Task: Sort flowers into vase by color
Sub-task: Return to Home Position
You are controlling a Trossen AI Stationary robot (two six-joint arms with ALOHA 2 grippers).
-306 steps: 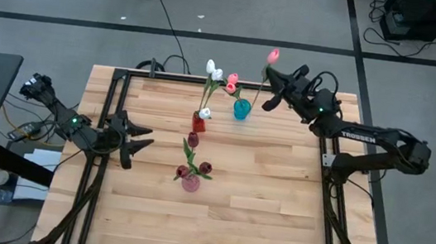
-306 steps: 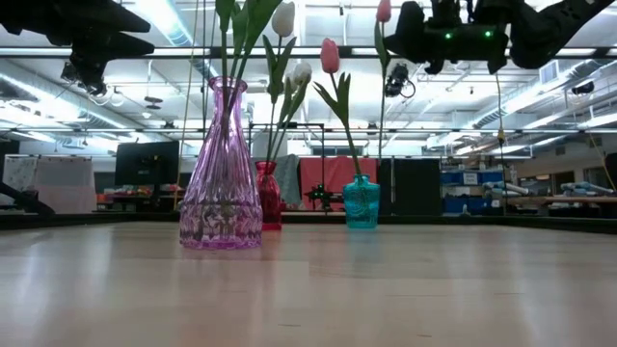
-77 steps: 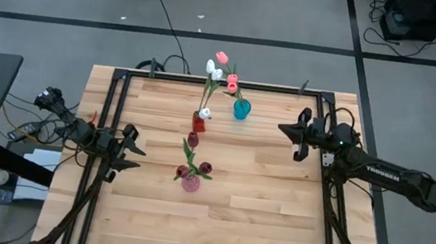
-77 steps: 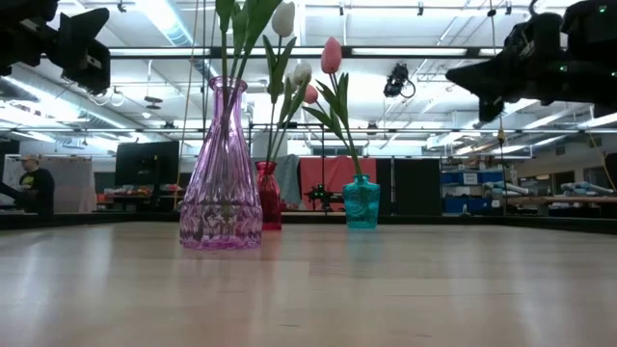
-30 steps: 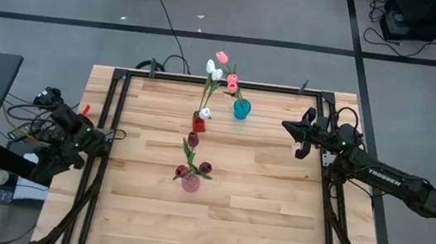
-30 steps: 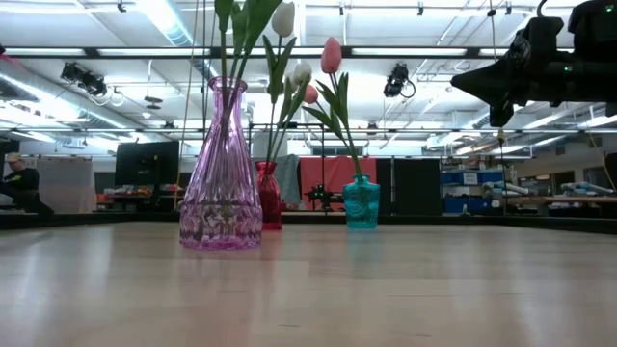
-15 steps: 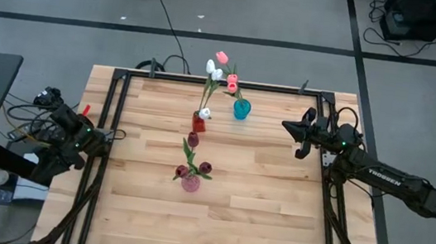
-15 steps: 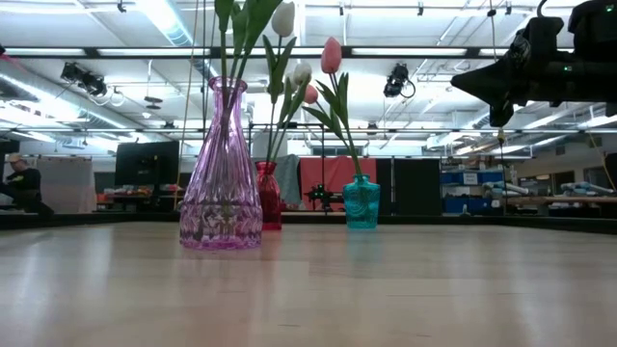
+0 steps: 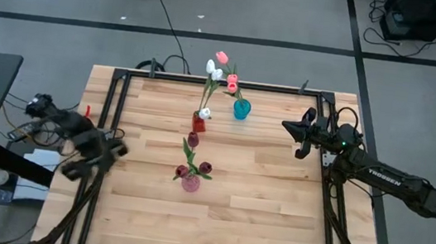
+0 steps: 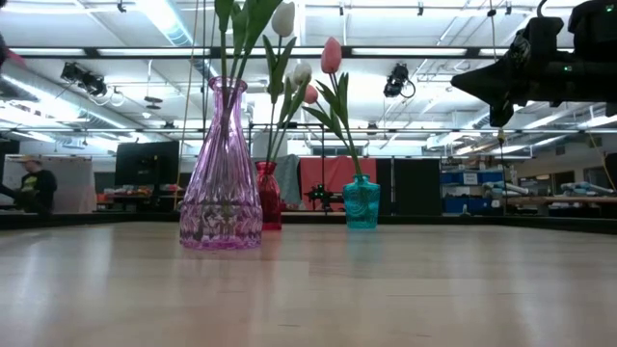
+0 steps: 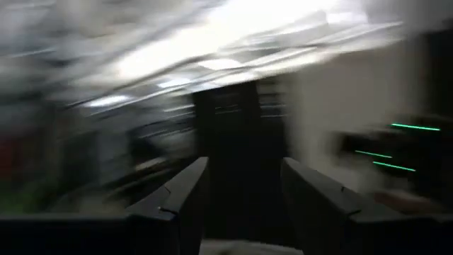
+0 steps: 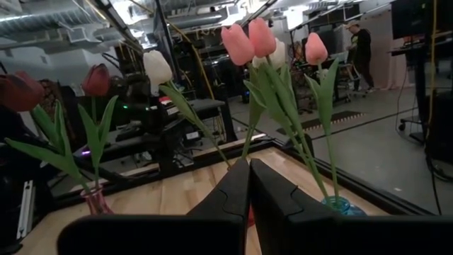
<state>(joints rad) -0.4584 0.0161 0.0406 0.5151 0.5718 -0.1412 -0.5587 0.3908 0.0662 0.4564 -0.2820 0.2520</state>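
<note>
Three vases stand on the wooden table, each holding tulips by their stems. The teal vase (image 9: 241,109) has pink tulips (image 9: 232,82). The red vase (image 9: 199,123) has white tulips (image 9: 214,71). The pink glass vase (image 9: 190,183) has maroon tulips (image 9: 205,168). My right gripper (image 9: 286,127) hovers shut and empty near the table's right edge, level with the red vase, and points toward the flowers (image 12: 249,164). My left arm (image 9: 90,146) shows smeared at the table's left edge; its gripper (image 11: 241,170) is open and empty.
The black metal frame (image 9: 111,109) runs along the table's left, far and right edges. Bare wood (image 9: 256,218) fills the near half of the table. In the low view the pink glass vase (image 10: 221,169) stands nearest, and a person (image 10: 37,185) is in the room behind.
My left arm has started swinging at the table's left edge and now shows blurred. The right arm, the vases and the flowers have stayed where they were.
</note>
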